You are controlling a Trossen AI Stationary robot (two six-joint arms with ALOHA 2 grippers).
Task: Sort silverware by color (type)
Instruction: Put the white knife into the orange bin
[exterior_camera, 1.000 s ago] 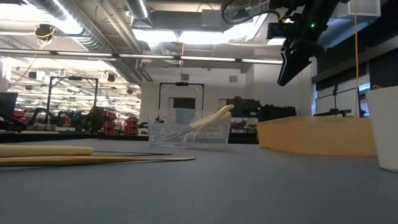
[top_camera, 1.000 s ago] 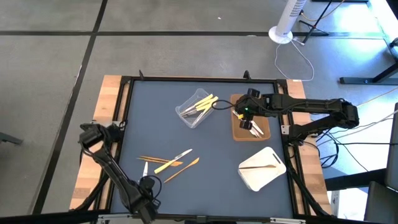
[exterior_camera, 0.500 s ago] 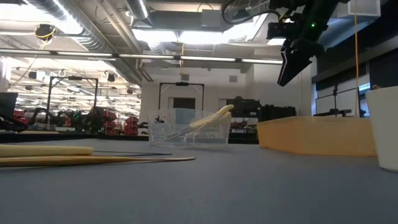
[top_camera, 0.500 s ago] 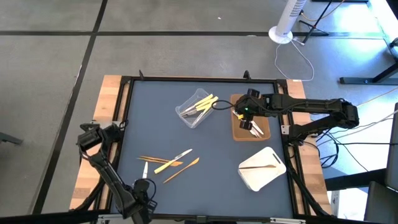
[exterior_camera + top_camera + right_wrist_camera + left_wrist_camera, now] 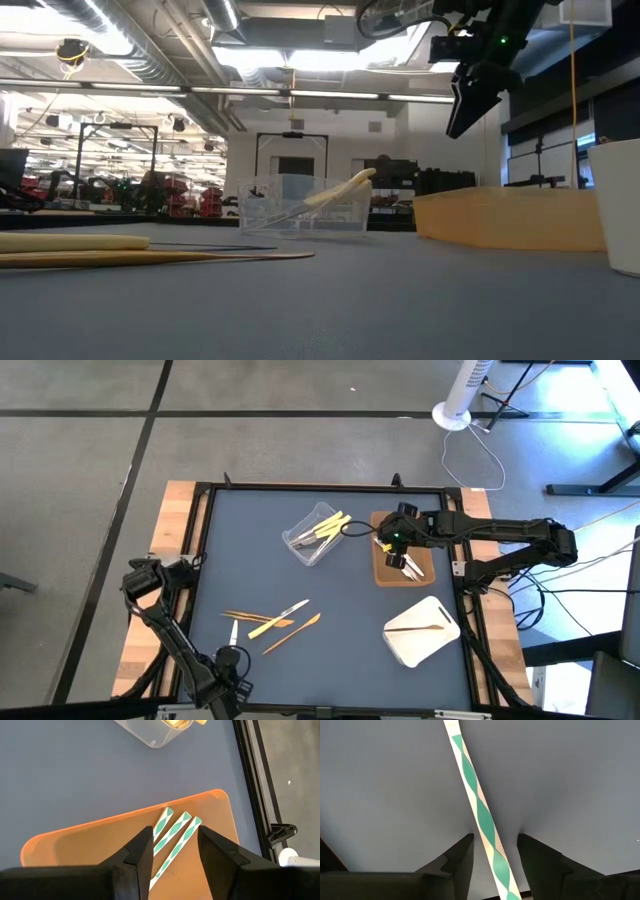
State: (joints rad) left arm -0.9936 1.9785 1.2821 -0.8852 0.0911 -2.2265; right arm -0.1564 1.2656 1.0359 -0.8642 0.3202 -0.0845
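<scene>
Around my table (image 5: 330, 570) lies a grey concrete floor (image 5: 90, 470) crossed by dark seams; a white fan base (image 5: 452, 415) stands at the far right, its cord trailing; across the room, ducts (image 5: 130, 40) and bright ceiling lights (image 5: 300, 60) hang overhead.
</scene>
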